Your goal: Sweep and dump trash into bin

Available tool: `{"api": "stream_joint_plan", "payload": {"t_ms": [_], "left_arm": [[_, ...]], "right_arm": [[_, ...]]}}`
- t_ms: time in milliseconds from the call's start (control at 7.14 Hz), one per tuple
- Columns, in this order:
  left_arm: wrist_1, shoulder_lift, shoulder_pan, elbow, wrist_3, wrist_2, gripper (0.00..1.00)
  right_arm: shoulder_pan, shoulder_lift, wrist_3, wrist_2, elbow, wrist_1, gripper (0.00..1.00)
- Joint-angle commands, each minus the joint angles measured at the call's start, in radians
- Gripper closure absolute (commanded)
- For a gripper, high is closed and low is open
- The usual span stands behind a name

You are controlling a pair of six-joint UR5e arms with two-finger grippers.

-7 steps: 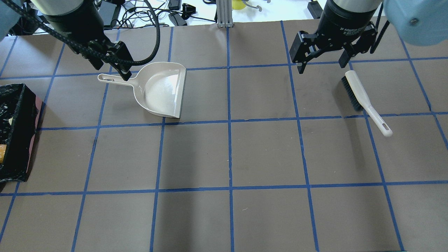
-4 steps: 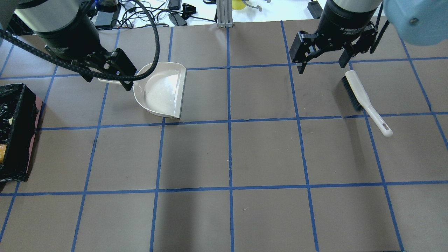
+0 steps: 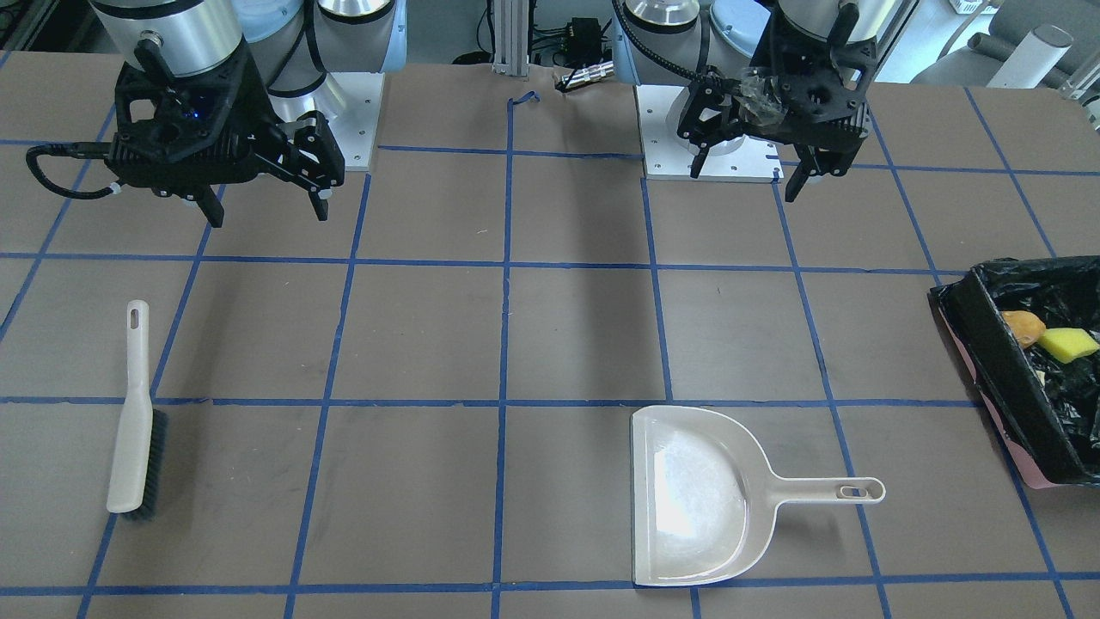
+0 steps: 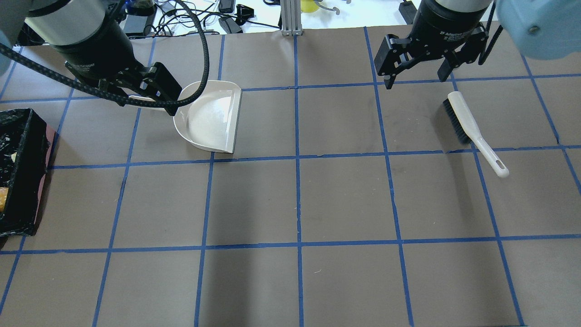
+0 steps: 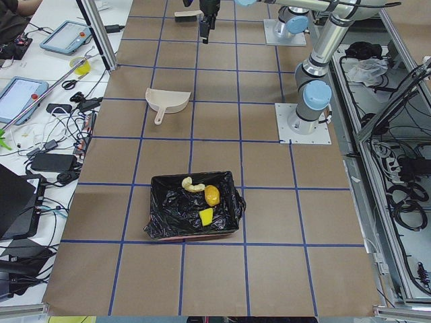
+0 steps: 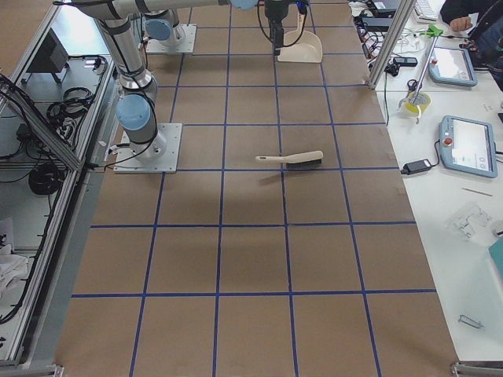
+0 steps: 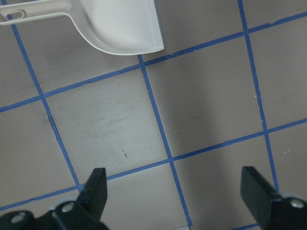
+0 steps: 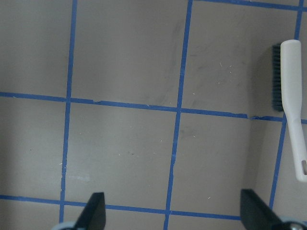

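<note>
Job all but finished: the trash lies inside the bin (image 5: 159, 210), at the end of the table (image 3: 567, 344) on the robot's left. The glossy orange-yellow lump (image 5: 211, 195), the bright yellow sponge wedge (image 5: 206, 216) and the pale curled peel scrap (image 5: 190, 183) rest close together on the crinkled black liner. They sit toward the middle of the box, the peel nearest the robot's arms and the sponge farthest from them. A strip of the bin's pink side shows below the liner in the front view.

The beige dustpan (image 3: 696, 499) sits flat on the table with nothing in its scoop, its handle pointing toward the bin. The brush (image 3: 133, 430) lies on its side well apart from it, at the table's other end. Neither tool is held.

The left gripper (image 7: 175, 191) hangs above the table on the dustpan's side, jaws spread wide and empty. The right gripper (image 8: 173, 211) hangs above the brush's side, equally wide open, with only the table below it.

With all three pieces in the bin and both tools set down, sweeping and dumping look complete. At most, what seems left is for the arms to pull back.
</note>
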Motion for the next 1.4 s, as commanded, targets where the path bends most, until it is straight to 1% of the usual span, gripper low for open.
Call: {"api": "stream_joint_plan", "payload": {"t_ms": [0, 140, 280, 420, 840, 1260], "left_arm": [[0.079, 0.015, 0.001, -0.059, 0.005, 0.013, 0.0], [0.125, 0.021, 0.007, -0.042, 0.005, -0.005, 0.0], [0.104, 0.0, 0.0, -0.074, 0.009, 0.014, 0.0], [0.077, 0.035, -0.005, -0.099, 0.017, 0.016, 0.0], [0.099, -0.008, 0.117, -0.036, 0.035, -0.016, 0.0], [0.081, -0.005, 0.104, -0.051, 0.025, -0.004, 0.0]], "right_arm": [[0.0, -0.001, 0.009, 0.002, 0.0, -0.015, 0.0], [0.0, -0.001, 0.011, 0.001, 0.0, -0.012, 0.0], [0.0, -0.001, 0.011, -0.001, 0.0, -0.009, 0.0], [0.0, -0.001, 0.011, -0.001, 0.0, -0.009, 0.0], [0.0, -0.001, 0.012, -0.001, 0.0, -0.006, 0.0], [0.0, -0.001, 0.012, -0.001, 0.0, -0.004, 0.0]]}}
